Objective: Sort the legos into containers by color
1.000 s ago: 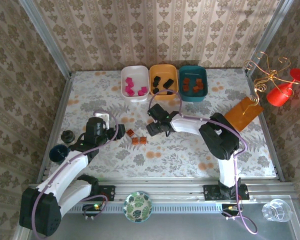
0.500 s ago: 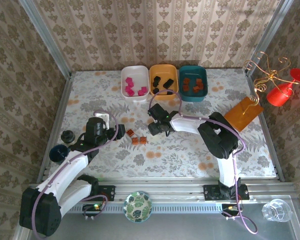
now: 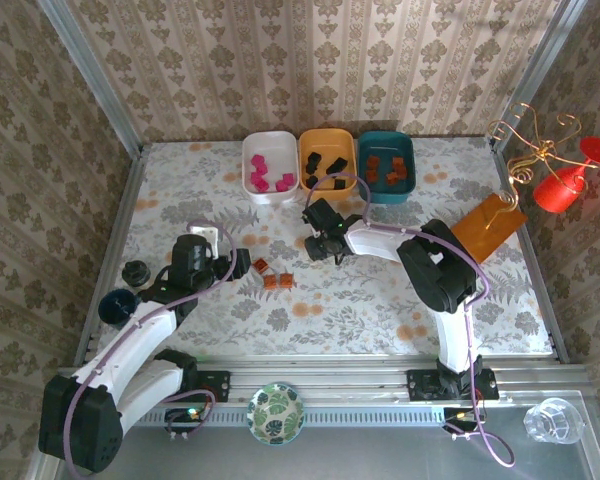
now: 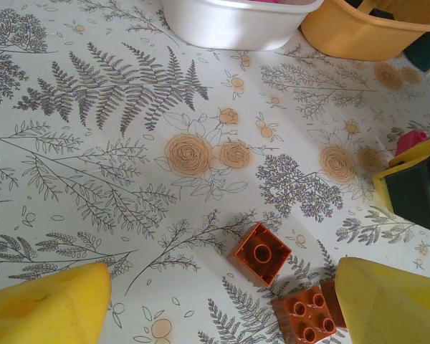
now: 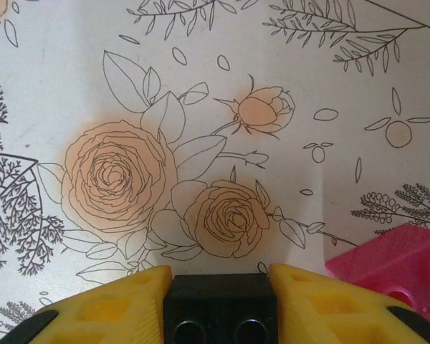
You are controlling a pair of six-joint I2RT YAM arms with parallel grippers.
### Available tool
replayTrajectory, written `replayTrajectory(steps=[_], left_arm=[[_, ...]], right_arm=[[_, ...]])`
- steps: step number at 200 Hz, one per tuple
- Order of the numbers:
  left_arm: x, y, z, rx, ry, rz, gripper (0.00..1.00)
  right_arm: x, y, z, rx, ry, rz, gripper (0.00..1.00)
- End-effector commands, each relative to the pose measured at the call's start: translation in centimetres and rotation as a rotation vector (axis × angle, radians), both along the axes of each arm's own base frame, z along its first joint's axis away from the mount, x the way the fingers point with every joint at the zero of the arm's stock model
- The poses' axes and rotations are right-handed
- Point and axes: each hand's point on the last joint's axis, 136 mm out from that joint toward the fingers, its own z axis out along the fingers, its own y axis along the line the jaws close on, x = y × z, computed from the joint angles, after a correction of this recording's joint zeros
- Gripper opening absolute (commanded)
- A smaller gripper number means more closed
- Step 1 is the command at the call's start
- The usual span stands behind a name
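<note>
Legos (image 3: 384, 170) sit sorted by colour in three trays along the top centre of the overhead view. We see pink legos (image 3: 265, 176) in the white tray (image 3: 270, 197), black legos (image 3: 325, 162) in the orange-yellow tray (image 3: 328, 133) and orange-brown legos in the teal tray (image 3: 385, 198). One more black lego (image 5: 220, 312) shows at the bottom centre of the right wrist view. There the right gripper (image 5: 220, 287) pinches it, its yellow fingers (image 5: 107, 304) pressed against both sides, and we cannot tell whether it rests on the table (image 5: 222, 86) or hangs just above. A loose pink lego (image 5: 394, 269) lies at the lower right of that view, just beside the fingers. From above, this gripper (image 3: 318, 250) is just below the orange-yellow tray, near the middle of the frame. Three loose orange-brown bricks (image 3: 275, 278) lie close together left of centre on the floral cloth. In the left wrist view all three of them (image 4: 261, 252) appear at the lower middle, and one touches a neighbour just beside the right-hand finger (image 4: 390, 301). The left gripper (image 4: 222, 287) has its jaws spread wide with nothing between them. In the overhead view it (image 3: 242, 263) is just left of those bricks. Farther out we see a dark blue mug (image 3: 115, 305) at the left edge, an orange card (image 3: 485, 228) at the right, and a green patterned bowl (image 3: 276, 412) at the bottom.
</note>
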Motion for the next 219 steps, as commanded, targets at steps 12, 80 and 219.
replayTrajectory(steps=[12, 80, 219], left_arm=[[0.1, 0.0, 0.2, 0.003, -0.022, -0.012, 0.83], [0.0, -0.2, 0.2, -0.008, -0.020, -0.024, 0.83], [-0.6, -4.7, 0.4, -0.102, -0.002, -0.210, 0.83]], right_arm=[[1.5, 1.1, 5.6, 0.118, -0.092, -0.006, 0.38], [11.9, -3.0, 11.1, 0.297, -0.247, -0.292, 0.36], [9.0, -2.3, 14.1, 0.244, -0.281, -0.186, 0.78]])
